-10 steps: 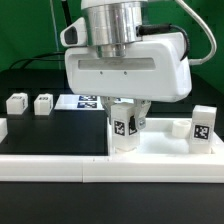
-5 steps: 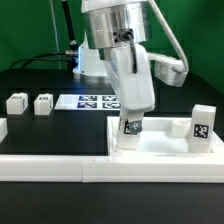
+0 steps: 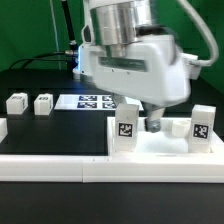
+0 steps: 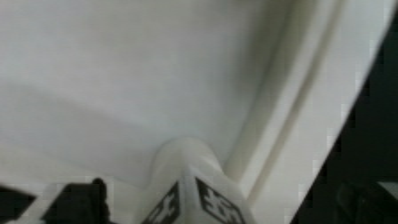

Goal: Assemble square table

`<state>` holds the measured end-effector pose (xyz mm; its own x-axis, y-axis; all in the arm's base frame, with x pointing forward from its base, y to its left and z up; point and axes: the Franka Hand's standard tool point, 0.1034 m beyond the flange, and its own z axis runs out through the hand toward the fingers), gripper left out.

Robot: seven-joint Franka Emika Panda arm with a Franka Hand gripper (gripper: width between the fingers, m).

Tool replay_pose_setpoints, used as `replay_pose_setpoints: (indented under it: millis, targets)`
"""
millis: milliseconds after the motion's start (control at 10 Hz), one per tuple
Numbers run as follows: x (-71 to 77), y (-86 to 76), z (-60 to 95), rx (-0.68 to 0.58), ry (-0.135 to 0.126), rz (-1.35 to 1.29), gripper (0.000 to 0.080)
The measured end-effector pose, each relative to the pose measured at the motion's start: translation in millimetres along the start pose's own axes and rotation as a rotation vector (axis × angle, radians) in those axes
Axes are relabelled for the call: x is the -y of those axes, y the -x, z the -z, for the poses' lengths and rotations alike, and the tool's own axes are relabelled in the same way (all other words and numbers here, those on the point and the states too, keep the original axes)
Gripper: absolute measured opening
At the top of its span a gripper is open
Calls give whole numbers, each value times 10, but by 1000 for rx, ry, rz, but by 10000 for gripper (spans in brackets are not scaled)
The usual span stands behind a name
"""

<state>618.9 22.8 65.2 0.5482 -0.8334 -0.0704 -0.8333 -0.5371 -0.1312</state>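
Note:
The white square tabletop (image 3: 160, 150) lies rim up, its floor filling the wrist view (image 4: 125, 90). A white tagged leg (image 3: 125, 130) stands upright in its corner on the exterior view's left, and shows close up in the wrist view (image 4: 192, 195). My gripper (image 3: 138, 120) hangs low over this leg, with a dark finger (image 3: 155, 124) a little to the leg's right. In the wrist view a dark finger (image 4: 80, 200) stands apart from the leg, so the jaws look open around it. A second leg (image 3: 202, 125) stands at the tabletop's right. Two more legs (image 3: 15, 102) (image 3: 43, 102) lie at far left.
The marker board (image 3: 95, 100) lies flat on the black table behind the tabletop. The long white border rail (image 3: 60, 170) runs along the front edge. A green backdrop and the arm's base are behind.
The hand has turned about its vertical axis, from broadside through narrow side-on to broadside again, and sits further right. The leg stays upright in the corner; the fingers now stand apart from it.

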Motion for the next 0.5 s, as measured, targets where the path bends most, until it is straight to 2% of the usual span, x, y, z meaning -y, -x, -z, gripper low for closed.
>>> replay_pose_setpoints:
  millis: [100, 400, 500]
  targets:
    - [8, 17, -4, -2, 5, 157, 649]
    - [-11, -10, -8, -3, 10, 401, 649]
    - [-46, -102, 16, -16, 38, 579, 649]
